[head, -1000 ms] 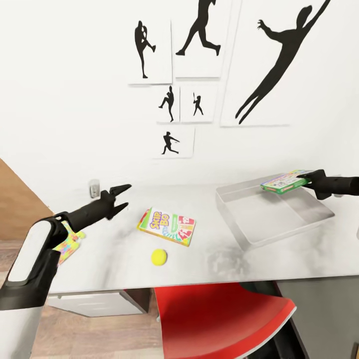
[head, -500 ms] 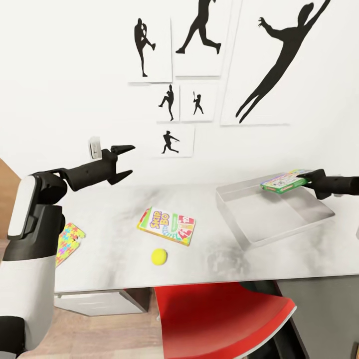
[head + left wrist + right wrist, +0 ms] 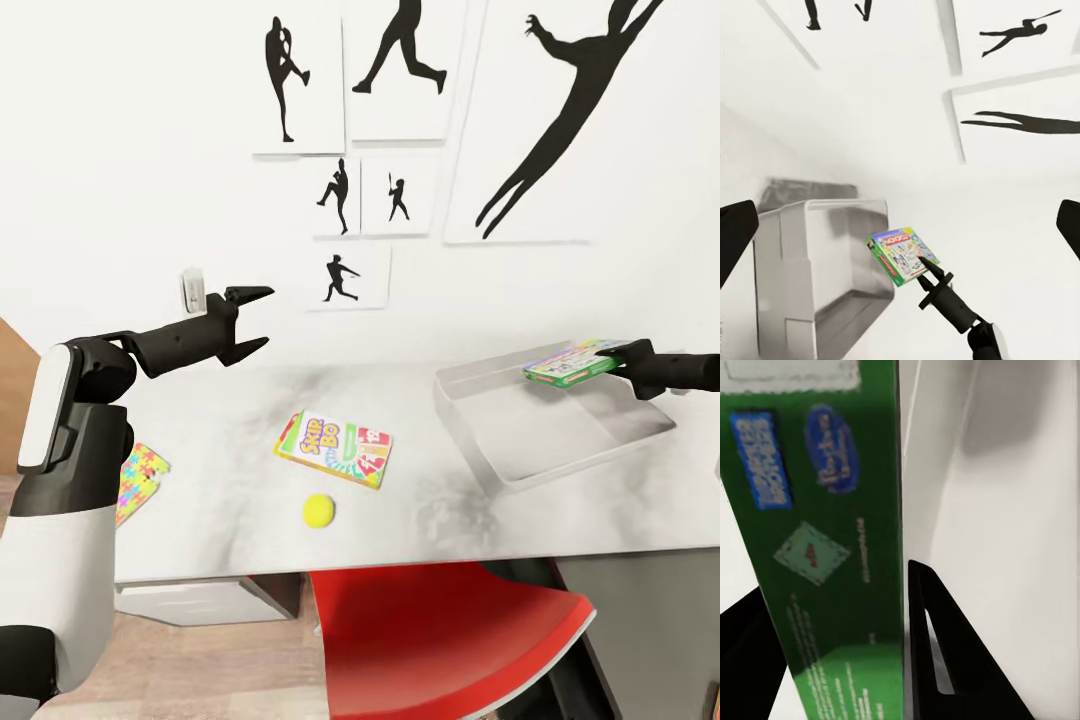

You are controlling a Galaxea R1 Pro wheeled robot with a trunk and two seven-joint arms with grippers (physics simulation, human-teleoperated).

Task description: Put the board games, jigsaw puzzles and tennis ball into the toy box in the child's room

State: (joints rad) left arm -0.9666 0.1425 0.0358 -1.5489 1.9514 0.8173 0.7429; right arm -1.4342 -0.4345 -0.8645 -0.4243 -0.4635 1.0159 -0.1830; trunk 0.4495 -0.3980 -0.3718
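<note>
Right pincer (image 3: 612, 350) grips green board game (image 3: 572, 362) above toy box (image 3: 480, 440).

Green game box (image 3: 570, 362): printed cardboard with a slight sheen, pinched in the right gripper (image 3: 608, 352) — matt black plastic fingers.
Toy box (image 3: 500, 440): smooth light grey plastic below that gripper, faintly glossy walls.
Table (image 3: 440, 505): smooth white top with cloudy grey mottling, matt.
Skip-Bo box (image 3: 334, 449): printed card, satin.
Tennis ball (image 3: 319, 510): yellow-green, fuzzy-looking.
Left gripper (image 3: 262, 318): matt black — well apart from the Skip-Bo box.
Chair (image 3: 440, 640): glossy red plastic.
</note>
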